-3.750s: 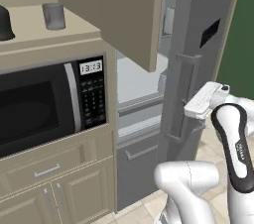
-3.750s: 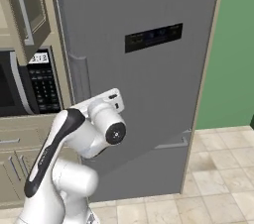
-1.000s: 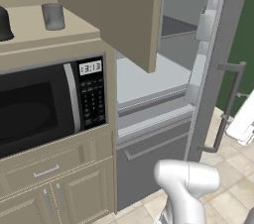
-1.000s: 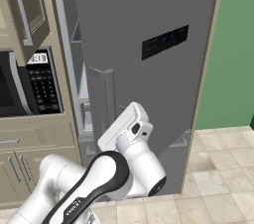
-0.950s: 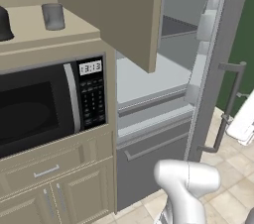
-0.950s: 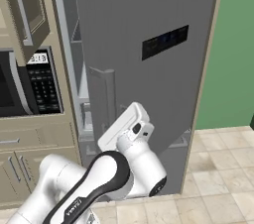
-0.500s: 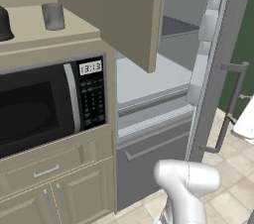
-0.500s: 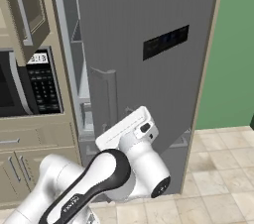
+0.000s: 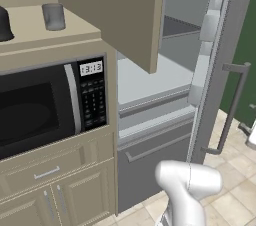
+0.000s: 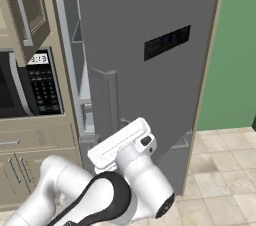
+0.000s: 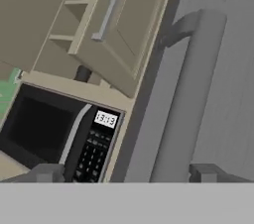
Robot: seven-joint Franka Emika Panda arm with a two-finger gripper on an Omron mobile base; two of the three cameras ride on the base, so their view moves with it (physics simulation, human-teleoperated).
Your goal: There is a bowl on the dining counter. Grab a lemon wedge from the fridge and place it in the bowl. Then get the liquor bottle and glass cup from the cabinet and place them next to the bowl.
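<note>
The fridge door [image 9: 227, 70] stands ajar, heavy and stiff on its hinge; its handle [image 11: 186, 99] (a smooth grey bar, likely slippery) is the part to grasp, mid-length. The gripper [image 11: 126, 173] is wide open, holding nothing, its fingertips [image 11: 47, 172] clear of the handle. No lemon wedge is visible on the fridge shelves [image 9: 150, 77].

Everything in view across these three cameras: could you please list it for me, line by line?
Fridge door: one, grey, swung open.
Door handle: one, grey, in front of the open fingertips.
Fridge shelves: pale grey, inside the fridge.
Microwave: one, black, built in left of the fridge.
Cabinet door: one, beige, open above the microwave.
Glass cup: one, grey, on the cabinet shelf.
Dark item: one, cut off by the frame beside the cup.
End effector: one, dark-tipped, open.
</note>
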